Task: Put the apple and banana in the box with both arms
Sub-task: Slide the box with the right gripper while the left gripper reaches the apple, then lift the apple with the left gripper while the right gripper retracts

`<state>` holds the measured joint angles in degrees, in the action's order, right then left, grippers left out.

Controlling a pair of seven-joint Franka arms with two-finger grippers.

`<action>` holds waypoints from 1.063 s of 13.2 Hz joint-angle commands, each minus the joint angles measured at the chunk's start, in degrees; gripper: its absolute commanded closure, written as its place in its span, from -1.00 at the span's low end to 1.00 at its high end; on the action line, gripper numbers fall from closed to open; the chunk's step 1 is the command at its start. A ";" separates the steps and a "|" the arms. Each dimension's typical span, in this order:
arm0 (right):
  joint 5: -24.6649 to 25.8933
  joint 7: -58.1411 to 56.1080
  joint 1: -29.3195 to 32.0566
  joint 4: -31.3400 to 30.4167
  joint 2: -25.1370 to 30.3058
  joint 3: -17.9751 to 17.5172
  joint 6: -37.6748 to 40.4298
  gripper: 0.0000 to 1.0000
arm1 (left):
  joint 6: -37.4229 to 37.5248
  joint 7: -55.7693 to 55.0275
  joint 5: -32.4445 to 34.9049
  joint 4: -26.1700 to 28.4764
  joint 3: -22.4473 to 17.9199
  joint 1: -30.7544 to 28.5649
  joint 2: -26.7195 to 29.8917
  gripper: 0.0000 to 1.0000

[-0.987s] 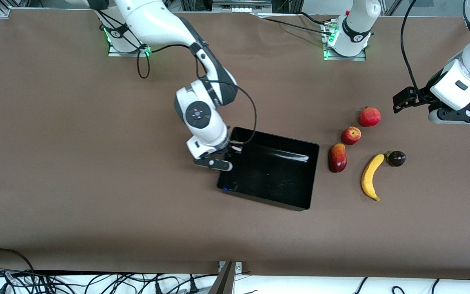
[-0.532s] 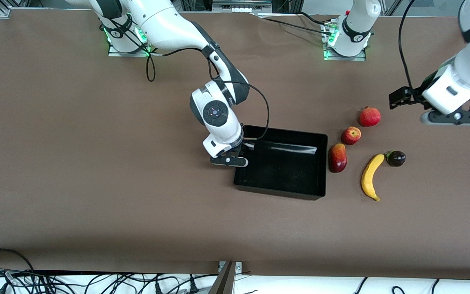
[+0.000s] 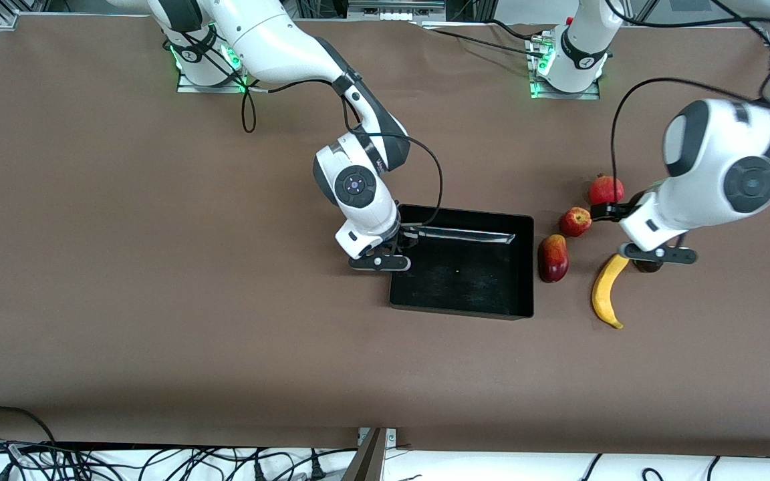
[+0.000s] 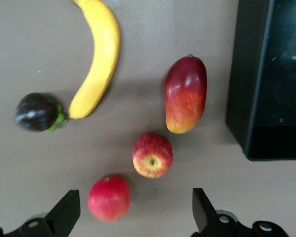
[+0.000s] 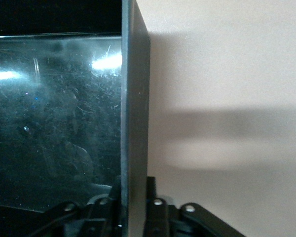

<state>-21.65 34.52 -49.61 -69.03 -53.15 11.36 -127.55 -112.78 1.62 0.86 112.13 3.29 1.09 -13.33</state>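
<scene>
Bright, even overhead light.
Glare streaks the box wall beside the right end effector; the left arm blurs.

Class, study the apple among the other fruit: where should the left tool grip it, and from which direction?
Grip the apple around its round middle, descending from above. Its dimpled top faces up, and the mango and pomegranate leave small gaps beside it, so the open left tool likely fits.

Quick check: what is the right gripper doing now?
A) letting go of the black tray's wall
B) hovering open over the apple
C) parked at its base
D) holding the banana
A: in the right wrist view the right gripper is letting go of the shallow black plastic tray's upright wall.
</scene>
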 commanded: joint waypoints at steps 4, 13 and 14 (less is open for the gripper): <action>-0.77 -1.91 1.09 2.23 3.65 0.68 4.48 -1.00 | -25.78 2.69 -0.15 21.62 0.40 -0.47 3.05 -1.00; 1.87 -21.31 2.06 -6.87 28.68 20.36 30.42 -1.00 | -36.29 3.04 -0.15 25.34 0.49 0.05 -1.44 0.94; 2.04 -23.16 2.06 -9.34 30.97 21.50 30.34 -1.00 | -34.71 2.87 -0.15 24.55 0.57 0.23 -0.40 0.98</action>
<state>-19.96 15.34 -46.59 -69.81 -28.79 31.57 -96.73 -149.56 3.46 0.86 137.80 3.67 1.15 -15.44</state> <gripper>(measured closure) 0.000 0.308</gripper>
